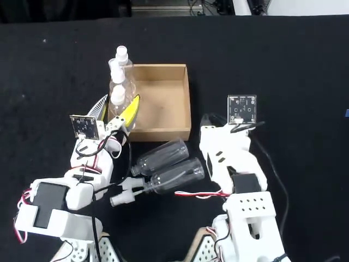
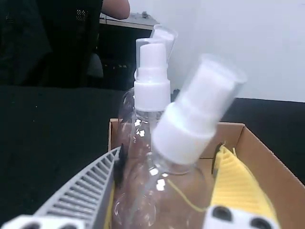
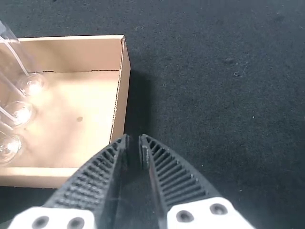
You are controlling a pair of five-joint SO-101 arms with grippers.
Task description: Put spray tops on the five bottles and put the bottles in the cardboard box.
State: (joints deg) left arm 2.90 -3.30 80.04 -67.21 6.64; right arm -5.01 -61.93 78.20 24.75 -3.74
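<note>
High view has the left gripper (image 1: 119, 102) clamped on a capped bottle (image 1: 118, 96) at the left wall of the box (image 1: 163, 132), 1 finger on each side. Left wrist view shows this bottle leaning, with 2 upright bottles (image 2: 151, 81) in a row behind it. Packing them along 1 wall probably leaves floor free for the rest. Right wrist view shows 3 clear bases low inside the box at the left of the frame, but whether the gripped bottle rests on the floor is unclear.

2 lying bottles (image 1: 170, 165) sit on the table (image 1: 283, 65) just below the box, between the arms. 1 carries a white top; the other's neck is unclear. The right gripper (image 3: 133, 144) is empty with its jaws nearly together, beside the box's lower right corner. The left arm's cables near the lying bottles' necks could snag a pickup.
</note>
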